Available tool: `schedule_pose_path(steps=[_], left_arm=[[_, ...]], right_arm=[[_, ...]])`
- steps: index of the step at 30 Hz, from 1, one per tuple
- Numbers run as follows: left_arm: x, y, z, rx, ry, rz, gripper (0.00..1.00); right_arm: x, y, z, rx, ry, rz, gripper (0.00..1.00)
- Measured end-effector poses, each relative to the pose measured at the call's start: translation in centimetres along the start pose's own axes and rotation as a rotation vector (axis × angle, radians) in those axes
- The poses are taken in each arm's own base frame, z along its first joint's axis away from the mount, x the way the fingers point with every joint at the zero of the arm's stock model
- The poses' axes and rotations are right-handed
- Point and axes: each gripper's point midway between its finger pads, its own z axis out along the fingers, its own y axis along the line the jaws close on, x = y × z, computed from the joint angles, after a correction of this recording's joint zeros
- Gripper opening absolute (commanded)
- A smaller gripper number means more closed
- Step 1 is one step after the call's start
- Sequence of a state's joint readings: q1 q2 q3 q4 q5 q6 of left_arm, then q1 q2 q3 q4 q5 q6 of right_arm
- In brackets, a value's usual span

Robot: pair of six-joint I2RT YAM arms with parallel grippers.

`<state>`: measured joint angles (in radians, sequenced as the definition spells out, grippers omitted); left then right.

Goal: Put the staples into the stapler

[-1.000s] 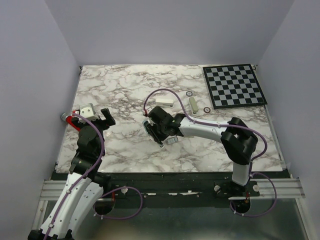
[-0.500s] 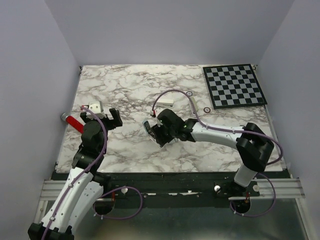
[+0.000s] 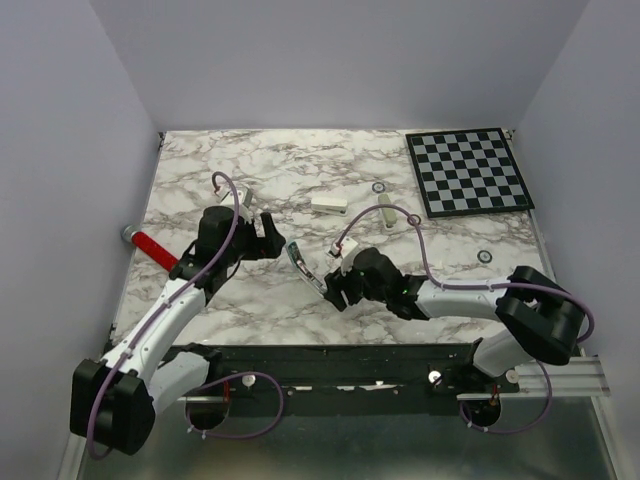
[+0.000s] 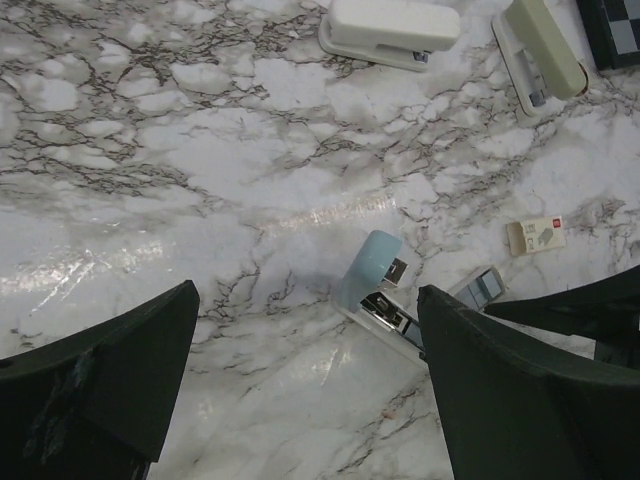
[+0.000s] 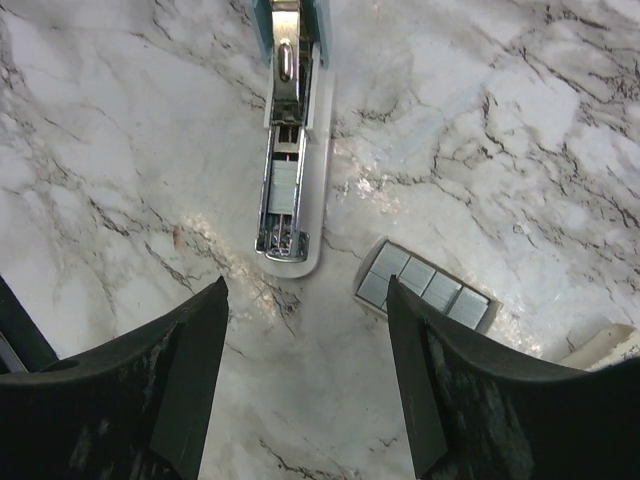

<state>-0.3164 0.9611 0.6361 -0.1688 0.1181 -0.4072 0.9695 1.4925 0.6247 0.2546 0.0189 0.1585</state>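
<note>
The pale blue stapler (image 5: 290, 150) lies open on the marble table, its metal magazine facing up. It also shows in the top view (image 3: 303, 265) and the left wrist view (image 4: 372, 288). The staples (image 5: 428, 285), a flat grey metallic strip, lie just right of the stapler's front end; they also show in the left wrist view (image 4: 481, 286). My right gripper (image 5: 306, 330) is open and empty, hovering just before the stapler's front and the staples. My left gripper (image 4: 305, 340) is open and empty, above the table left of the stapler.
A small white box with marks (image 4: 535, 235) lies beyond the staples. A white stapler (image 4: 390, 25) and a cream oblong stapler (image 4: 540, 50) lie farther back. A checkerboard (image 3: 470, 172) is at the back right. A red-handled tool (image 3: 150, 245) lies at the left edge.
My left arm has swung from the left edge toward the centre. My right gripper has pulled back toward the near edge, off the stapler, which now lies open.
</note>
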Motion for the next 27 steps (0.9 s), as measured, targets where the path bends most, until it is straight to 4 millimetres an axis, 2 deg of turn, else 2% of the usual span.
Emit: schedule_pose_path(steps=[8,11,19,27], left_arm=[[0.4,-1.4,1.0,0.056,0.091,-0.046,0.92],[0.9,-1.7,1.3,0.065,0.118,-0.051,0.90],[2.9,-1.4,2.5,0.068,0.206,-0.067,0.88],[2.9,-2.1,3.2,0.104,0.230,-0.073,0.83]], right_arm=[[-1.2,1.3,1.0,-0.042,-0.104,-0.036,0.66],[-1.1,1.5,1.5,-0.046,-0.112,-0.045,0.60],[-0.5,1.1,2.5,-0.027,-0.111,-0.057,0.54],[0.3,0.9,3.2,-0.017,-0.097,-0.064,0.40]])
